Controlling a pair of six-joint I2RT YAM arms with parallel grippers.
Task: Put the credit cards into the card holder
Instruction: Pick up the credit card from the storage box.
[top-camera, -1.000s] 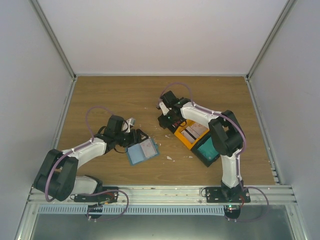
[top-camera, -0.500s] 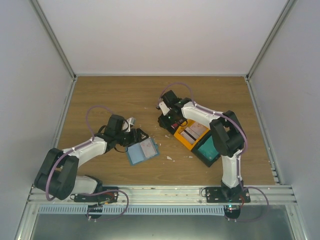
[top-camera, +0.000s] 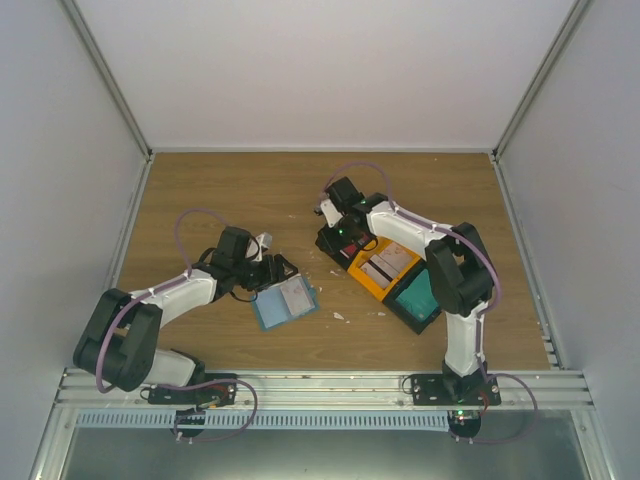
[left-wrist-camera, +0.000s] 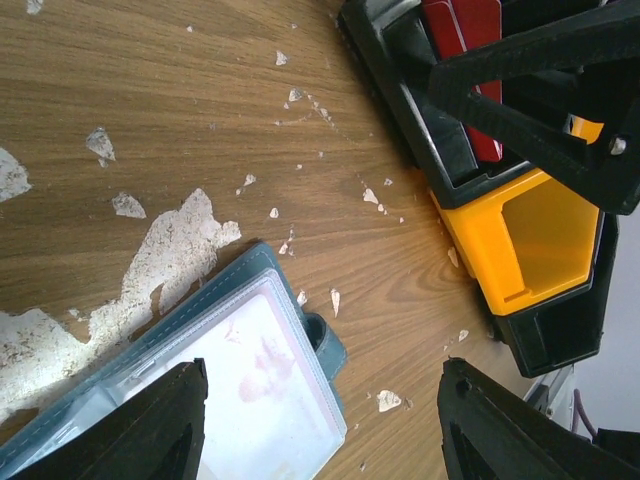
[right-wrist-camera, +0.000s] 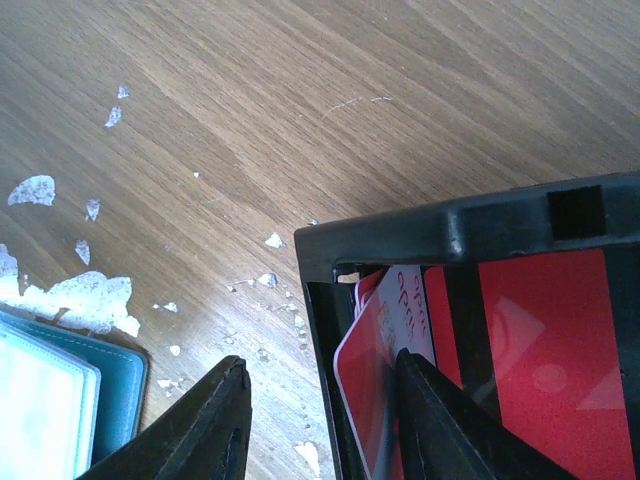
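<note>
Wooden bench (top-camera: 200, 190) flecked with white scraps (left-wrist-camera: 170, 250). The card holder (top-camera: 285, 303) lies open and flat near the bench's middle, and the left tool (left-wrist-camera: 322, 405) hovers over its edge, fingers apart. Red credit cards (right-wrist-camera: 530, 340) stand in a black tray (right-wrist-camera: 430, 228) beside a yellow bin (left-wrist-camera: 530, 235). The right tool (right-wrist-camera: 320, 425), fingers apart, straddles the tray's wall and one card's edge.

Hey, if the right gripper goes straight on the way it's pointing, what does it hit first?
Probably the wall of the black bin: the right gripper straddles it, one finger outside, one inside beside a red card. Depth is unclear, so the card might come first.
</note>
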